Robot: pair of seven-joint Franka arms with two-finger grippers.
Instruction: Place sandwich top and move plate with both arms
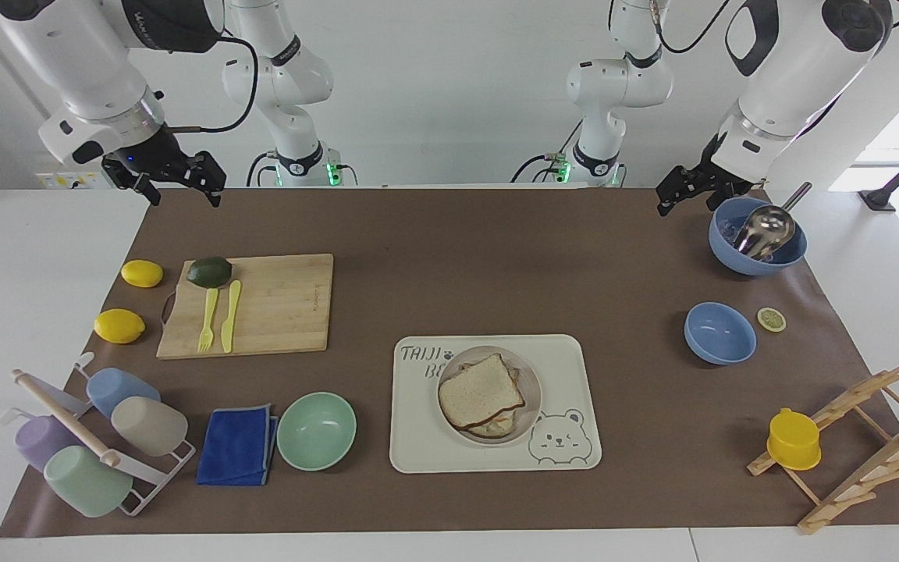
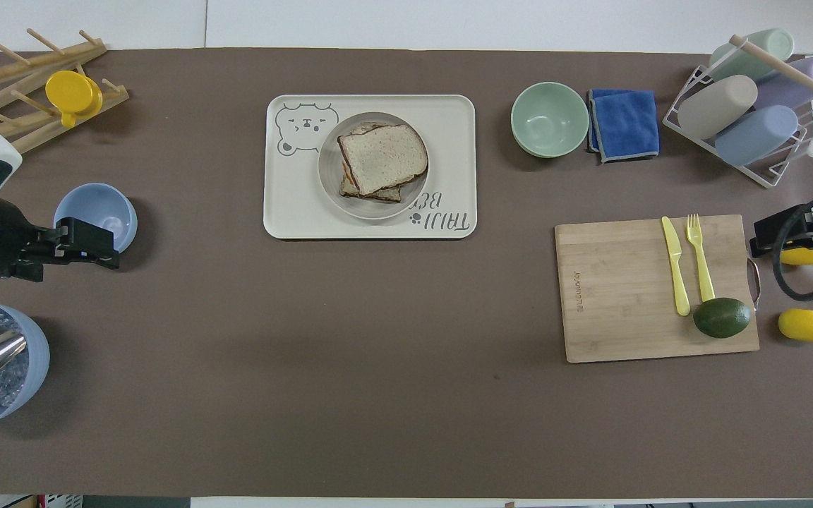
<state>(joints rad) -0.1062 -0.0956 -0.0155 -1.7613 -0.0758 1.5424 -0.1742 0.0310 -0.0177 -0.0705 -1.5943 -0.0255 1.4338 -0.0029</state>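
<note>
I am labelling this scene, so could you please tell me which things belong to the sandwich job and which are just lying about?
Job: sandwich top, plate, left gripper, right gripper.

Lying about: bear tray, mint bowl, cutting board, avocado, lemons, blue cloth.

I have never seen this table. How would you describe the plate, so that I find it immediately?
Look for the big cream tray with a bear drawing, lying on the brown mat farther from the robots than the wooden cutting board. The plate sits on that tray. It is round, beige-grey and shallow, and unlike the mint-green bowl beside the tray, it carries stacked bread slices.
</note>
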